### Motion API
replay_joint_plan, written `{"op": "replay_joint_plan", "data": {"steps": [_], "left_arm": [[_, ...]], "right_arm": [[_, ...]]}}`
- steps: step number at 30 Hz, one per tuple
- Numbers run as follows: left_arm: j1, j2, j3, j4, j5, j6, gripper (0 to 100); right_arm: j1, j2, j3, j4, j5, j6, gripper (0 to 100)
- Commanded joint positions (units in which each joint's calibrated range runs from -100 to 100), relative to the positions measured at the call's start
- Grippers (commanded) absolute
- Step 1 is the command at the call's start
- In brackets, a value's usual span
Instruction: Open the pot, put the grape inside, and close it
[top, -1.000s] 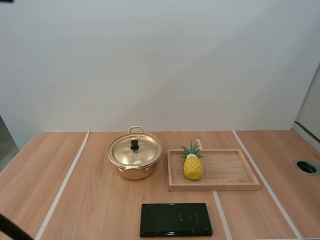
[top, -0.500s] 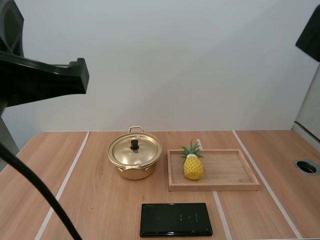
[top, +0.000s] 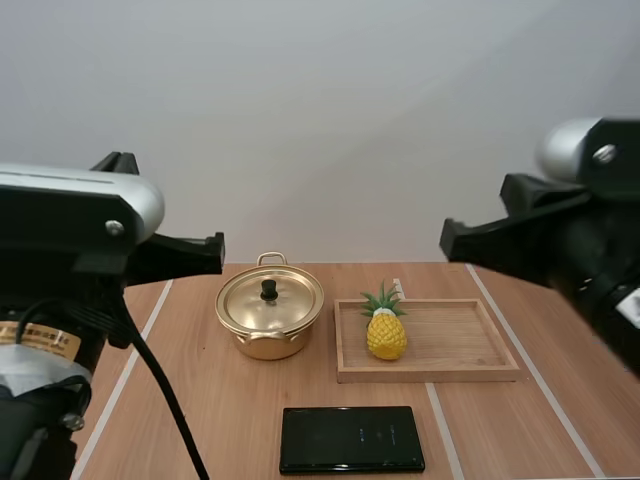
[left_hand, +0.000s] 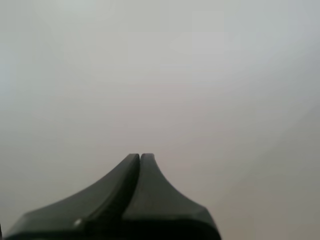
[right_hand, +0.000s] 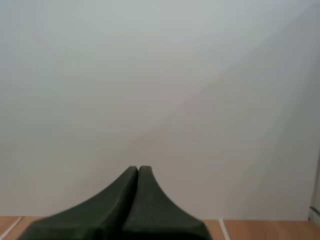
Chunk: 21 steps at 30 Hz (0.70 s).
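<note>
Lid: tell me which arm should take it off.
Left, probably. The lid sits on the pot, left of the tray, on the left arm's side; the right arm is on the tray's side. The left gripper and right gripper are both shut on nothing.

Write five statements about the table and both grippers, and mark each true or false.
1. The lid is on the pot. True.
2. Grapes lie in the tray. False: a pineapple stands in it.
3. The left gripper is open. False: its fingers lie together, shut on nothing.
4. The right gripper is shut. True.
5. The black slab lies in the tray. False: it lies flat on the table, in front of the pot and tray.
</note>
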Motion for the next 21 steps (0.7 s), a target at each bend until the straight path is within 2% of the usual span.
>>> {"op": "replay_joint_plan", "data": {"steps": [1,6,10,17,21], "left_arm": [[-0.53,-0.28,3.04,0.88,-0.98,3.17,2],[-0.77,-0.28,5.14,0.88,11.60,5.28,2],[-0.77,-0.28,5.14,0.88,17.38,5.28,2],[-0.77,-0.28,10.70,0.47,15.12,3.73,2],[-0.77,-0.28,15.79,0.47,11.18,3.93,2]], "right_arm": [[-0.18,-0.46,7.48,-1.69,-4.67,0.00,0],[-0.18,-0.46,15.42,-1.69,-2.31,0.00,0],[-0.18,-0.46,16.82,-1.69,-1.85,0.00,0],[-0.18,-0.46,16.96,0.54,-2.06,0.00,0],[-0.18,-0.46,18.94,-1.69,-3.23,0.00,0]]}}
